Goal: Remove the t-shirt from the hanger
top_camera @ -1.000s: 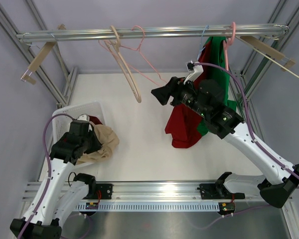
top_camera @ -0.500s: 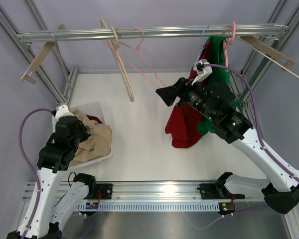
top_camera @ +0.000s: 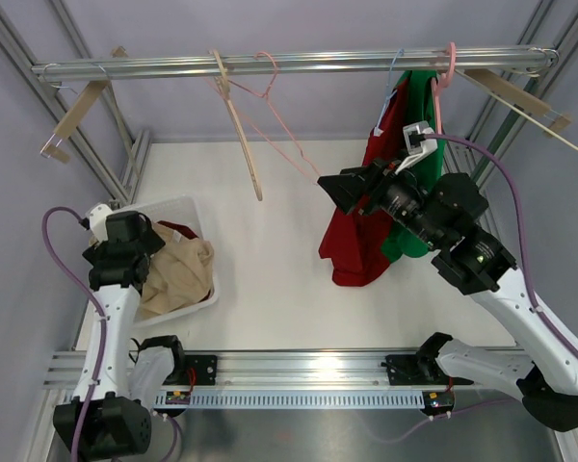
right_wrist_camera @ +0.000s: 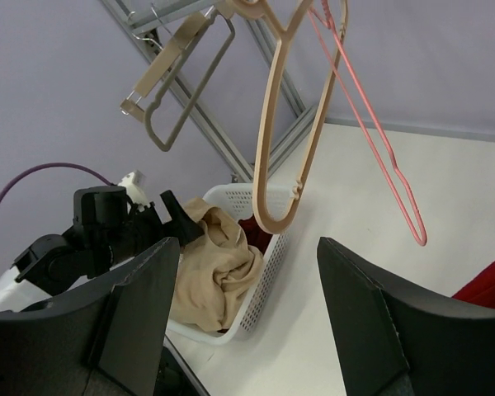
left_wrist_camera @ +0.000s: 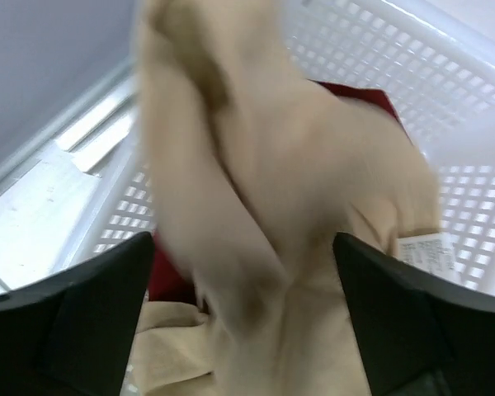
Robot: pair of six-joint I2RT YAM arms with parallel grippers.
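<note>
A beige t-shirt (top_camera: 178, 274) lies crumpled in the white basket (top_camera: 208, 300) at the left. My left gripper (top_camera: 146, 252) hovers over the basket's left side, open. In the left wrist view the beige t-shirt (left_wrist_camera: 256, 198) shows blurred between the spread fingers (left_wrist_camera: 74, 322), and no finger touches it. A bare wooden hanger (top_camera: 239, 120) and a bare pink hanger (top_camera: 284, 111) hang from the rail (top_camera: 289, 64). My right gripper (top_camera: 345, 191) is open and empty in mid-air, in front of a red t-shirt (top_camera: 356, 245).
A green t-shirt (top_camera: 419, 135) hangs beside the red one at the rail's right end. A red garment (left_wrist_camera: 346, 95) lies under the beige t-shirt in the basket. Clip hangers (top_camera: 77, 111) hang at both rail ends. Frame posts stand at both sides.
My left gripper has opened and let go of the beige t-shirt, drawing back to the left. The right gripper has moved right and up. The wooden hanger swings.
</note>
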